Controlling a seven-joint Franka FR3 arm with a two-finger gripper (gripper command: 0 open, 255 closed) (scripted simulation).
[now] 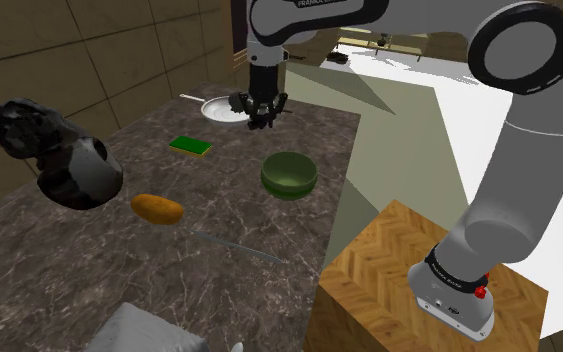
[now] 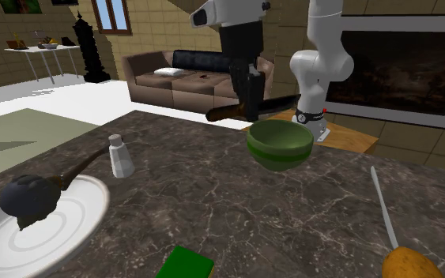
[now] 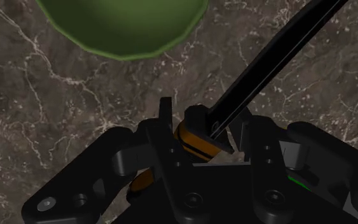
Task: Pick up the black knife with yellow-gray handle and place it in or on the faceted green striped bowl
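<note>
My gripper hangs above the marble table, shut on the knife. The black blade sticks out sideways, and the orange-yellow handle with dark stripes is clasped between the fingers. The green faceted bowl stands on the table just below and to the second exterior view's right of the knife. In the wrist view the bowl lies a little ahead of the fingertips. In the shoulder view the gripper sits up the picture from the bowl, toward its left.
A white plate carries a black ladle. Beside the plate stands a salt shaker. Also on the table are a green sponge, an orange potato-like lump, a thin utensil and a big black object.
</note>
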